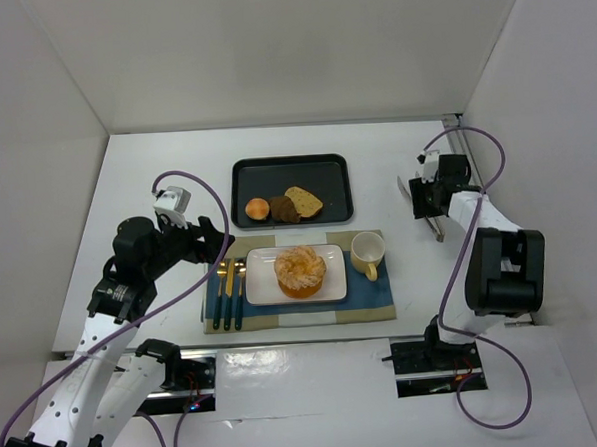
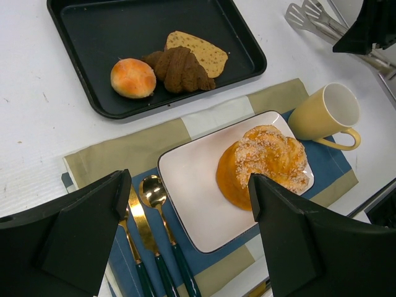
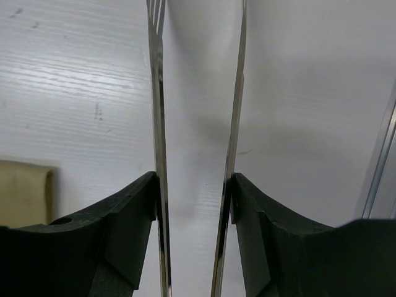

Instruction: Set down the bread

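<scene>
Squarely on the white plate, itself on the placemat, sits the bread, swirled top up. From the left wrist, one black finger cuts off the bun's near edge, and the other covers part of the cutlery beside the plate. The left jaws stand wide apart above the mat's left side, holding nothing. The right jaws, well off to the right over bare tabletop, are closed onto metal tongs: each blade lies against the inner face of a finger, with a gap between the blades. The tongs' tips run out of the right wrist view, and their far end is hidden. A yellow mug stands just right of the plate.
</scene>
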### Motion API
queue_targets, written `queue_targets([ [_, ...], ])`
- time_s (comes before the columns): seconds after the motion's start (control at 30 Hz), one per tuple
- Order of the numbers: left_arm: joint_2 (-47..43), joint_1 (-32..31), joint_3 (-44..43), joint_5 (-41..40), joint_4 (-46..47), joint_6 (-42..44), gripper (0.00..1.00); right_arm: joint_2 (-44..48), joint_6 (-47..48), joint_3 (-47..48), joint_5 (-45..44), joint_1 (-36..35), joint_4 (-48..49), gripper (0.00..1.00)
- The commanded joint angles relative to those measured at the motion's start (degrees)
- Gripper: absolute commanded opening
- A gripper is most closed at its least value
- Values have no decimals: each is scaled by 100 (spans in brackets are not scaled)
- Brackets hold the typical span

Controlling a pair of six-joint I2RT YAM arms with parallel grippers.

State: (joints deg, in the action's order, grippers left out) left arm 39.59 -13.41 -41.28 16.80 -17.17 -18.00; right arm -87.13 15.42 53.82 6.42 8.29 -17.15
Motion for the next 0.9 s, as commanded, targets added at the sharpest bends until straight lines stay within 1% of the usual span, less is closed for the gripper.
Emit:
queue_targets([
  [0.0, -22, -13, -109, 8, 188, 112, 95, -242, -127, 111, -509, 49, 475, 59],
  [0.1, -22, -13, -109, 8, 188, 112, 95, -549, -127, 164, -580, 49, 353, 59],
  [0.13, -22, -13, -109, 8, 188, 112, 95, -629, -66, 216, -580, 49, 248, 62],
  [0.17, -22, -13, -109, 8, 188, 112, 95, -760, -65, 216, -580, 49, 177, 62],
  [0.2, -22, -13, -109, 8, 188, 112, 95, -814, -65, 216, -580, 49, 124, 65],
  [0.27, -22, -13, -109, 8, 188, 112, 95, -875, -4, 216, -580, 49, 124, 67],
  [0.3, -22, -13, -109, 8, 188, 112, 95, -876, -4, 216, -580, 110, 54, 74],
  [0.33, -22, -13, -109, 8, 188, 112, 95, -937, 57, 216, -502, 111, -25, 75],
  [0.37, -22, -13, -109, 8, 188, 112, 95, -937, 58, 277, -423, 111, -26, 81],
  [0.53, -22, -13, -109, 8, 188, 112, 95, -1007, 58, 330, -168, 234, -254, 84],
  [0.67, 31, -13, -109, 8, 188, 112, 95, -446, 163, 331, 210, 375, -482, 88],
  [0.7, 31, -13, -109, 8, 188, 112, 95, -306, 163, 331, 289, 375, -535, 100],
  [0.73, 31, -13, -109, 8, 188, 112, 97, -17, 163, 331, 377, 375, -709, 100],
  [0.8, 31, -13, -109, 8, 188, 112, 100, 266, 163, 331, 509, 427, -869, 100],
  [0.87, 31, -13, -109, 8, 188, 112, 100, 591, 110, 497, 624, 427, -1193, 100],
])
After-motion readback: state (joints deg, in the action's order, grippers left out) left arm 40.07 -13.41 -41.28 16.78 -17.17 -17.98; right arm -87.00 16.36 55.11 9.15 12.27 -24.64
